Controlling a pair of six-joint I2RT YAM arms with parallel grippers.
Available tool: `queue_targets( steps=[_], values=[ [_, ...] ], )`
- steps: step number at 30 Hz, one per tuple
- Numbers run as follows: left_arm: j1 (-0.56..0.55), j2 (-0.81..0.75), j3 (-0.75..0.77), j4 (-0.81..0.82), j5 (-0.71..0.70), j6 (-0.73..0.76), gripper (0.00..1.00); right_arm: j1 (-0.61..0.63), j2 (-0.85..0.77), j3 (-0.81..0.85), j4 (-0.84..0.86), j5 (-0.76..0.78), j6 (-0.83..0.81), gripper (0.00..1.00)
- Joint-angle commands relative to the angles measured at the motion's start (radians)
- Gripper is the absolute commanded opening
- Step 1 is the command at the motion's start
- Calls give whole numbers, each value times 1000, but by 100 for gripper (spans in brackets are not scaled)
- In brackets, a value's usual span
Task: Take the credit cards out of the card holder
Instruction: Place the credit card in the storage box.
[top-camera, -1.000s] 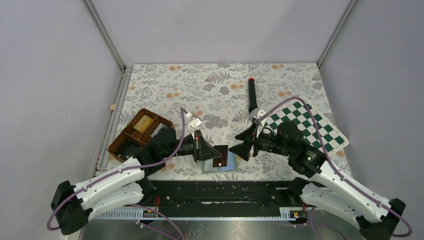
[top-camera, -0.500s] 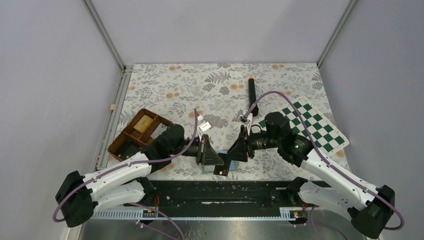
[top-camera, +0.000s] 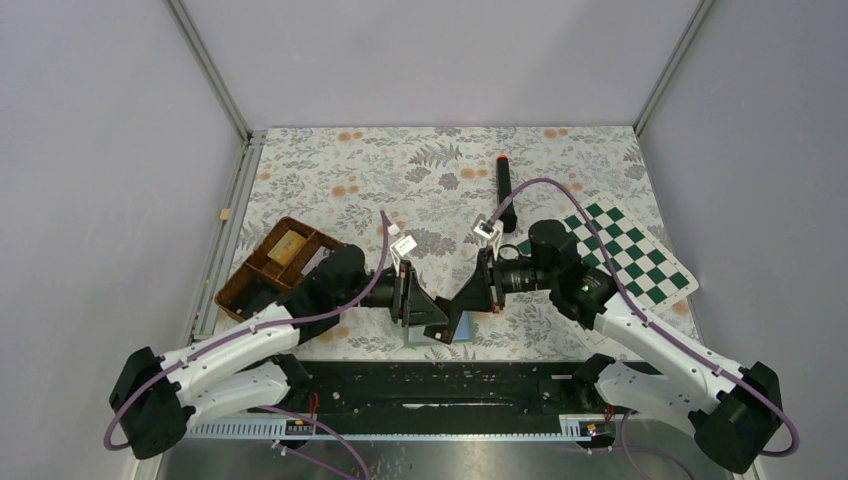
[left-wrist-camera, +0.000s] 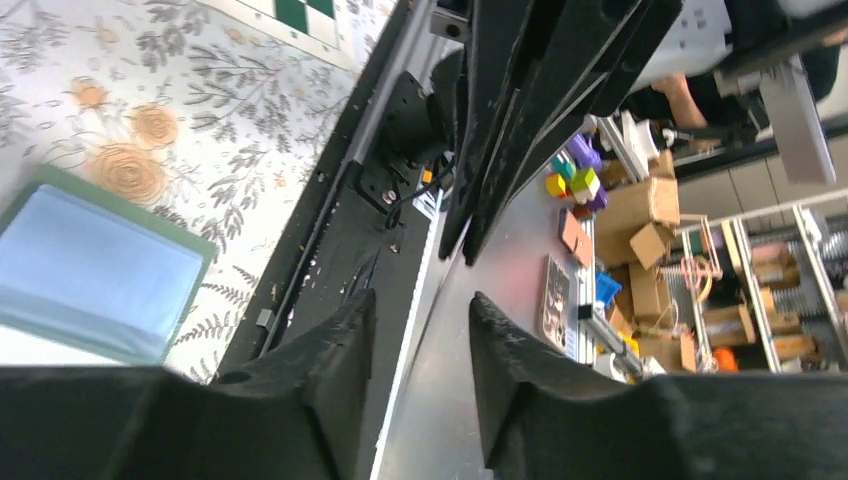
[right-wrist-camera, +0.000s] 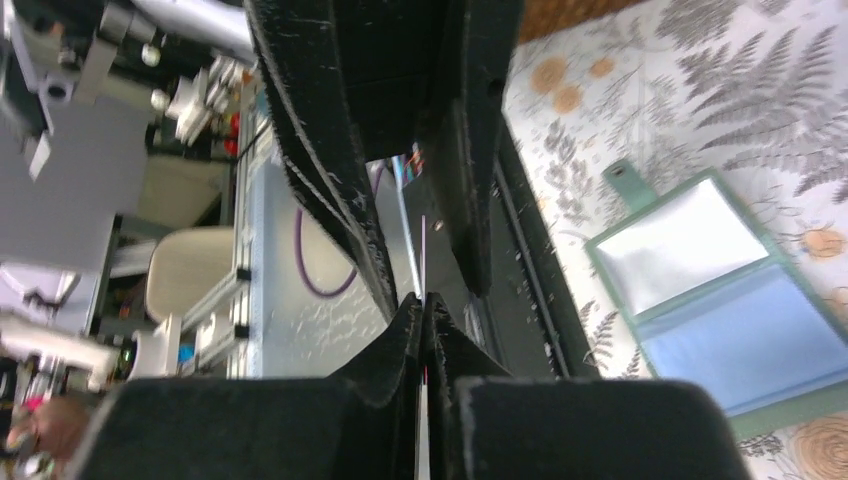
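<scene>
The R gripper (right-wrist-camera: 422, 308) is pinched tight on one credit card (right-wrist-camera: 422, 255). In its own cam the card shows edge-on, just a thin pale line going up from the fingertips. The top end of the card reaches in between the L fingers (right-wrist-camera: 330, 150). I can't tell if it touches them.

The L gripper (left-wrist-camera: 418, 312) is partway open. Its own cam shows the fingers apart w/ the thin edge of the card in the gap.

In the top cam both hands meet tip to tip over the near middle of the flowery cloth (top-camera: 420, 180), right above the card holder (right-wrist-camera: 700, 290). The holder lies open & flat on the cloth, pale panel & blue panel up. Both panels look bare, but I can't tell if a card hides inside.

Step in hand, I think: the L hand closes on the card again & the R hand lets go. To do it well:
- Keep the pinch tight. The card is thin & slippy & could twist out.
- L hand opens wider first, so the card edge can't catch.
- Once L grips the card, R hand lets go & pulls straight away to the right, no wiggle.
</scene>
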Motion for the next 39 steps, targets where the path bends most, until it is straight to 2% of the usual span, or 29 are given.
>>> queue_targets(
  steps=[1, 4, 7, 13, 24, 27, 29, 34, 36, 38, 39],
  values=[
    [60, -88, 27, -2, -119, -83, 45, -63, -46, -58, 226, 122, 223, 0],
    [123, -187, -42, 90, -210, -207, 53, -103, -77, -123, 341, 258, 387, 0],
    [174, -228, -75, 125, -236, -280, 53, -116, -90, -179, 468, 333, 507, 0],
    [182, -199, -134, 250, -267, -373, 54, -116, -89, -272, 703, 430, 704, 0],
    [183, -120, -167, 395, -274, -447, 55, -116, -99, -315, 779, 514, 752, 0],
    [184, -100, -177, 441, -267, -475, 49, -116, -83, -315, 789, 506, 758, 0],
    [183, -91, -191, 481, -270, -496, 41, -116, -72, -321, 795, 500, 765, 0],
    [182, -70, -192, 511, -285, -521, 8, -117, -65, -339, 809, 499, 775, 1],
    [184, -74, -192, 509, -302, -525, 0, -116, -69, -343, 795, 501, 766, 5],
    [186, -88, -191, 493, -316, -518, 0, -116, -74, -343, 773, 501, 752, 13],
    [190, -98, -188, 474, -319, -506, 0, -116, -79, -343, 764, 503, 743, 20]
  ],
)
